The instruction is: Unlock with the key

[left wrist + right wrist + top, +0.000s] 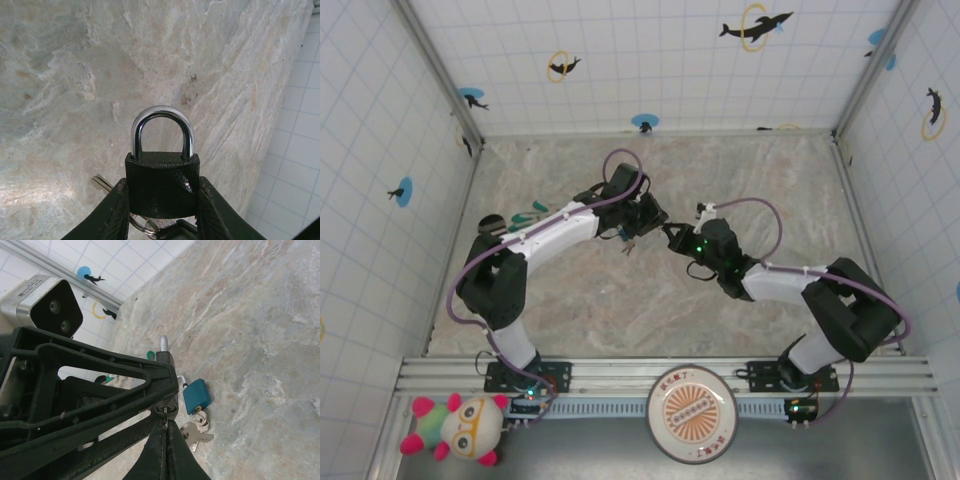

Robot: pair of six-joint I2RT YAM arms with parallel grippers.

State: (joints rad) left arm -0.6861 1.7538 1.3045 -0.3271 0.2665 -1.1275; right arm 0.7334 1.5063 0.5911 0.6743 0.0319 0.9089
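Holds a black padlock point(162, 172) in the left gripper point(162, 186), one finger point(119, 212) pressed on each side of its body, up above the middle of the stone tabletop point(750, 180). Points the silver loop point(161, 111) of the padlock straight away from the gripper, with both legs of the loop down in the body, so closed. Pinches the key point(165, 410) in the right gripper point(165, 424), the two fingers squeezed close together with just a thin line between them. Puts the key right at the bottom end of the black padlock, the end far from the loop, touching it; cannot tell if the tip sits inside the hole. Meets tip to tip, left gripper from the left side and right gripper from the right side. Has a blue padlock point(196, 395) lying flat on the tabletop just beside, with a silvery loop at one end and a bunch of silver keys point(196, 432) right at the other end. Has some teal-green things point(525, 214) far off by the left wall, and a plush toy point(455, 430) and a round plate point(692, 412) down past the rail by the arm bases.
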